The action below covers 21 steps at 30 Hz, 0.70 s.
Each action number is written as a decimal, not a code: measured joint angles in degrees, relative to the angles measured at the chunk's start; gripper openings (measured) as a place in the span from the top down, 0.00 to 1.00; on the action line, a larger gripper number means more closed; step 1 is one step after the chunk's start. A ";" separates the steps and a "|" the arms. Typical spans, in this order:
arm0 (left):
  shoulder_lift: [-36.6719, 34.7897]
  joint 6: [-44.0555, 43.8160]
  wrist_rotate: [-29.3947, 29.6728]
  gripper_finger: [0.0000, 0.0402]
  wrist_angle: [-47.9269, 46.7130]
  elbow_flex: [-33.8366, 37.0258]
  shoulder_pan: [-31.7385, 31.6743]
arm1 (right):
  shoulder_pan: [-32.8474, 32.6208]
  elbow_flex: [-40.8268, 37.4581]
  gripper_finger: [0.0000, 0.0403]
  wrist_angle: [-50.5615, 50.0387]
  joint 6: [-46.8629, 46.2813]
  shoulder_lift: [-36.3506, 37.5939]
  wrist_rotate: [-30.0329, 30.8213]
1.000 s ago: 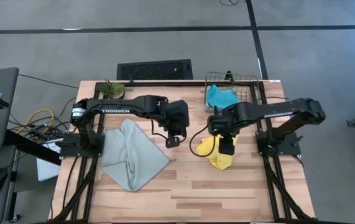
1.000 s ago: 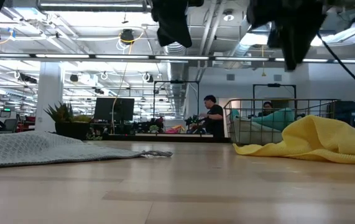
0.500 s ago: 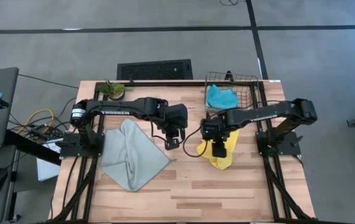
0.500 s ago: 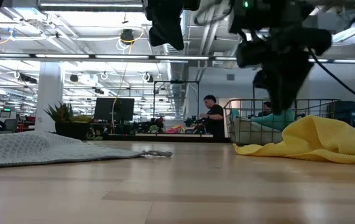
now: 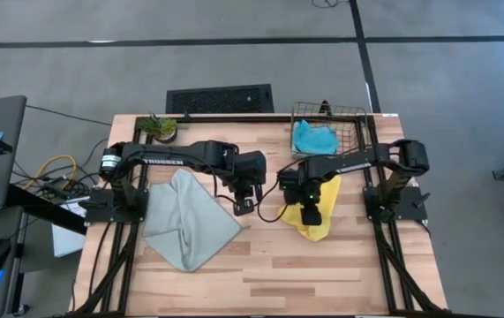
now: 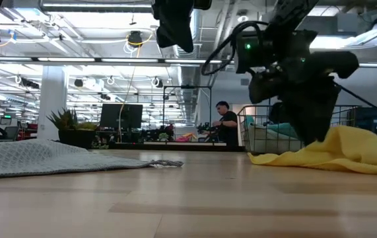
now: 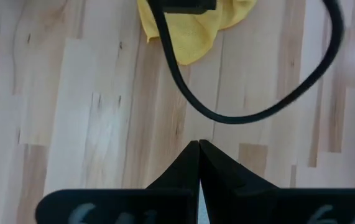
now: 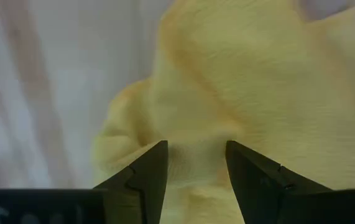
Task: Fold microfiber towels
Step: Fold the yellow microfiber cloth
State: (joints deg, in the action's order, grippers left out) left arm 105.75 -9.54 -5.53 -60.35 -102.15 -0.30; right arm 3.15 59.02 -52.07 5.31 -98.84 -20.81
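Observation:
A crumpled yellow towel [image 5: 315, 228] [image 6: 350, 149] lies on the table right of centre. My right gripper [image 5: 311, 212] [image 8: 197, 152] is open and points down, low over the towel's left part, with yellow cloth [image 8: 258, 81] showing between and beyond its fingers. A grey-green towel [image 5: 190, 221] [image 6: 30, 157] lies spread flat at the left. A cyan-blue towel [image 5: 313, 137] sits in the wire basket [image 5: 333, 111]. My left gripper [image 5: 244, 205] [image 7: 199, 144] is shut and holds nothing, high above bare wood at the table's middle. My right gripper comes at the yellow towel's raised fold [image 8: 189, 134] from above, its fingers apart on either side of it. I cannot tell whether the fingertips touch the cloth.
A small potted plant [image 5: 159, 128] stands at the far left corner. A black cable [image 7: 252, 115] hangs from the right arm over the bare wood between the two grippers. People stand in the room beyond the table [image 6: 226, 122].
My right gripper has come down onto the yellow towel and shifted a little toward the table's left, rolling its wrist; its fingers have stayed apart. The towels have not moved.

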 joint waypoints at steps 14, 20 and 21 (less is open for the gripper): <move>0.00 0.24 0.01 1.00 -0.25 0.00 0.00 | 1.53 -0.02 0.56 -0.59 1.59 0.67 1.77; 0.00 0.24 0.01 1.00 -0.25 0.00 0.00 | 3.04 -0.02 0.57 -0.43 2.07 0.58 2.66; 0.00 0.24 0.01 1.00 -0.25 0.00 0.00 | 3.43 -0.02 0.57 -1.13 2.56 0.17 1.69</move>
State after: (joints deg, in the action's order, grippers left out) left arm 105.75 -9.30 -5.52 -60.60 -102.15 -0.30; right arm 6.58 59.00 -53.20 7.87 -98.66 -19.12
